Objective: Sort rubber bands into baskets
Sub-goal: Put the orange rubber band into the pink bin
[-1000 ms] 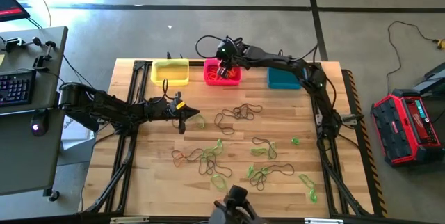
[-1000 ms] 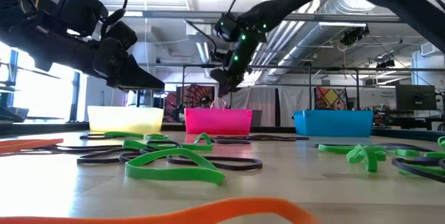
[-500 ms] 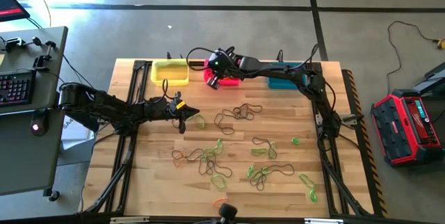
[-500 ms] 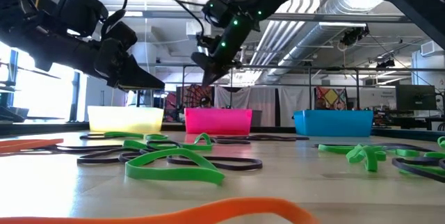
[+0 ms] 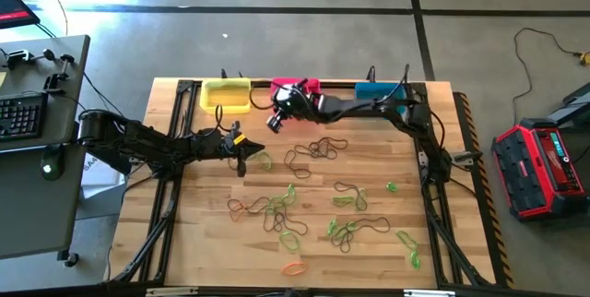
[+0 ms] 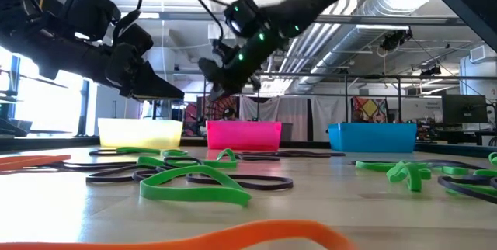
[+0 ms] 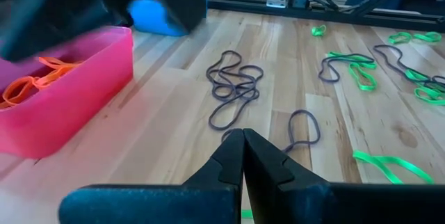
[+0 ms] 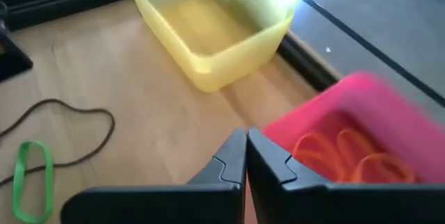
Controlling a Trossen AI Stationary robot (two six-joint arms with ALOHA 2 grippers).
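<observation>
Right gripper (image 5: 274, 122) hung closed and empty just in front of the pink basket (image 5: 305, 87), rubber bands (image 5: 313, 149) strewn nearer; tangled loops risked mixed colours per grab.

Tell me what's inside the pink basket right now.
Orange rubber bands lie inside the pink basket; the left wrist view shows several. The near wall hides the floor under them there, and from above the right tool and its arm cover much of the basket.
</observation>
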